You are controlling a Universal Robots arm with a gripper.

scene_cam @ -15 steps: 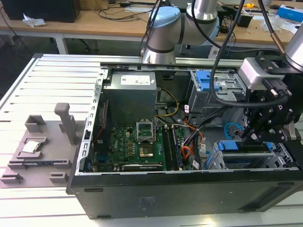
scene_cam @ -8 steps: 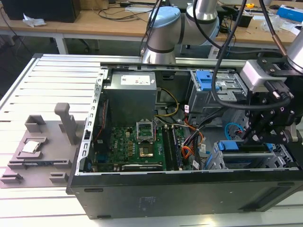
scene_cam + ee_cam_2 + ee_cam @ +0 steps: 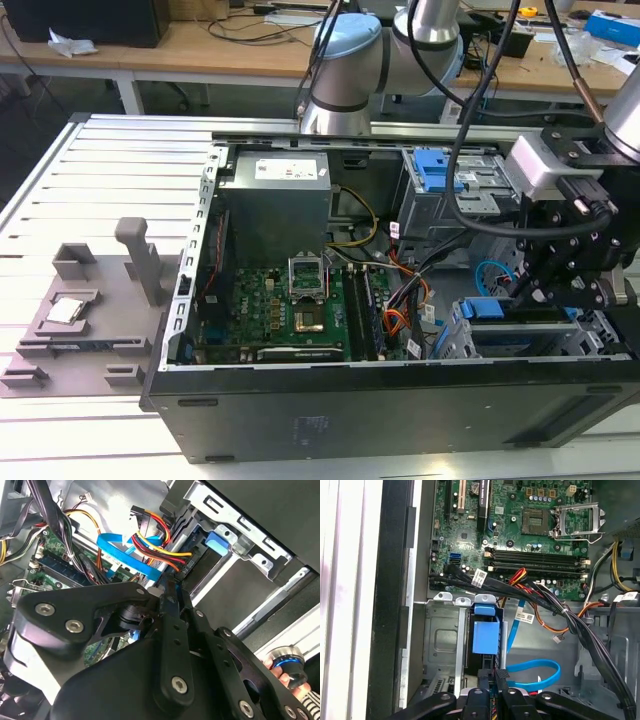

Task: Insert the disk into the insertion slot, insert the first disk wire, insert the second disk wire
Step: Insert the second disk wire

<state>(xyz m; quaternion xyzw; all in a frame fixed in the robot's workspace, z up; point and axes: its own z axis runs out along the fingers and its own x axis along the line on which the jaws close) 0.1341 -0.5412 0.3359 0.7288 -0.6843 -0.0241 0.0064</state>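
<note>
The disk [image 3: 486,636], framed by its blue carrier, sits inside the insertion slot of the silver cage [image 3: 442,645]; in the exterior view it lies at the case's lower right [image 3: 497,308]. My gripper [image 3: 498,676] hangs right over the disk's end, its fingers drawn together on the black plug of a flat blue disk wire [image 3: 535,672]. In the second wrist view the gripper [image 3: 171,587] meets that blue wire [image 3: 125,555] beside a red, yellow and orange wire bundle [image 3: 165,550], whose plug [image 3: 189,565] lies against the disk's edge. In the exterior view the gripper [image 3: 525,292] is partly hidden.
The open case holds the green motherboard [image 3: 290,310], a power supply [image 3: 275,205] and a grey box with a blue tab [image 3: 432,170]. Black cable bundles [image 3: 555,607] cross close by. A grey fixture [image 3: 90,310] lies on the exterior view's left. A hand [image 3: 287,675] holds a knob.
</note>
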